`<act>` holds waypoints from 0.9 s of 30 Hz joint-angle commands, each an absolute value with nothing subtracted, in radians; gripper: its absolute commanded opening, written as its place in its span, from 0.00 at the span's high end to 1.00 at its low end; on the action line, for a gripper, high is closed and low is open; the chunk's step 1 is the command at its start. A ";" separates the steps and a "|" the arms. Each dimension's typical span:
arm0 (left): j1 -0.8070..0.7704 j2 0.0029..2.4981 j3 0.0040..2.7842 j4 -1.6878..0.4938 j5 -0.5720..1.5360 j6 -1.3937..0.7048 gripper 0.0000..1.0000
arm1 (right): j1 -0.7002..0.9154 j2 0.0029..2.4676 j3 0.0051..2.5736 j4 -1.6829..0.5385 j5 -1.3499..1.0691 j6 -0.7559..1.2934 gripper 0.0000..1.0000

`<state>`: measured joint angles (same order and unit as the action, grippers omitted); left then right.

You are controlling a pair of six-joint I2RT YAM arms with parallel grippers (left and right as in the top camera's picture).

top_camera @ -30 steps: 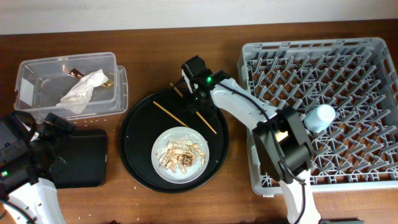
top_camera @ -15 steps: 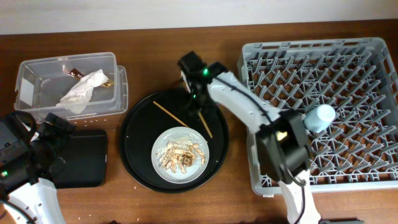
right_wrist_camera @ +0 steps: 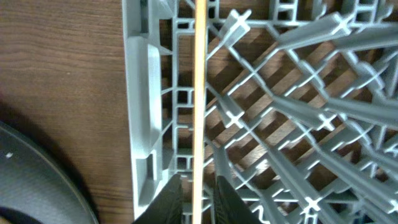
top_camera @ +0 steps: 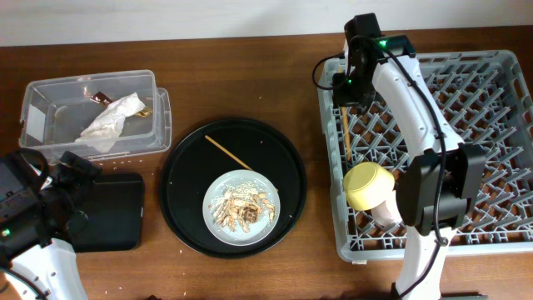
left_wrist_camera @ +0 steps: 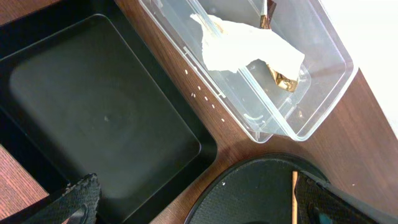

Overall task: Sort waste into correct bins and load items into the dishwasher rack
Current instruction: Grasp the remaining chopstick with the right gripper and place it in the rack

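Wooden table (top_camera: 250, 50) holds the rack (top_camera: 491, 150) at the right, the round tray (top_camera: 179, 200) in the middle and the black bin (left_wrist_camera: 106, 118) at the left, with the left gripper (left_wrist_camera: 199, 208) hanging spread wide by that bin. On the tray sit the plate (top_camera: 212, 200) of scraps (top_camera: 241, 208) and 1 chopstick (top_camera: 229, 152); in the rack lies the bowl (top_camera: 365, 185), and over its left wall the right gripper (right_wrist_camera: 199, 200) has let go of the 2nd chopstick (right_wrist_camera: 199, 93). Loading chopsticks looks the step in hand, and the next move likely calls for fetching the one on the tray.

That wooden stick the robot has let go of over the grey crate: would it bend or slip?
The chopstick looks straight, so probably stiff. Thin and smooth, let go between the right gripper's fingers, it might pivot or slip. It could fall through gaps in the dishwasher rack.
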<state>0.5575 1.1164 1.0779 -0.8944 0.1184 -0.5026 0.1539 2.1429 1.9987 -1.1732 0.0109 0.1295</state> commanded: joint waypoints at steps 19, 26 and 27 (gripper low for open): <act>0.559 1.113 1.083 -0.896 0.114 -0.511 0.01 | 0.766 2.342 1.995 -0.760 0.054 0.065 0.64; 0.559 1.113 1.083 -0.896 0.114 -0.511 0.01 | 0.780 2.445 1.987 -0.849 -0.022 0.063 0.72; 0.559 1.113 1.083 -0.896 0.114 -0.511 0.01 | 0.779 2.445 1.986 -0.849 -0.021 0.062 0.72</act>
